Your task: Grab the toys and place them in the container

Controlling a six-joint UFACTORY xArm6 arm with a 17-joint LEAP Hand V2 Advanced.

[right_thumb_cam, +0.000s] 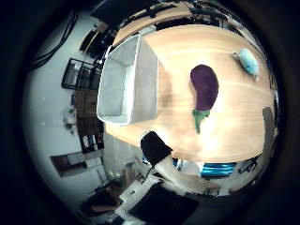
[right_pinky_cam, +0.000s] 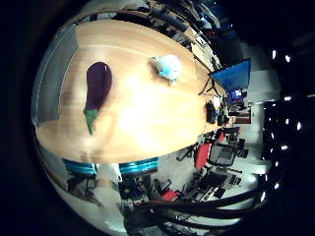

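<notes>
A purple eggplant toy (right_thumb_cam: 205, 91) with a green stem lies on the wooden table (right_thumb_cam: 234, 126), about a hand's width from the container. A small light-blue plush toy (right_pinky_cam: 169, 67) sits farther along the table, beyond the eggplant. The pale grey, soft-sided container (right_thumb_cam: 125, 79) stands at one end of the table, and the part of its inside that shows holds nothing. My right hand (right_thumb_cam: 158, 152) is high above the table and touches nothing. Only one black and white part of it shows, over the table's near edge.
Beyond the table's far end stand a blue screen on a stand (right_pinky_cam: 231, 74), red and black office chairs (right_pinky_cam: 203, 155) and more desks. Shelving (right_thumb_cam: 79, 75) stands by the wall behind the container. Blue bins (right_pinky_cam: 139, 167) sit under the table's edge.
</notes>
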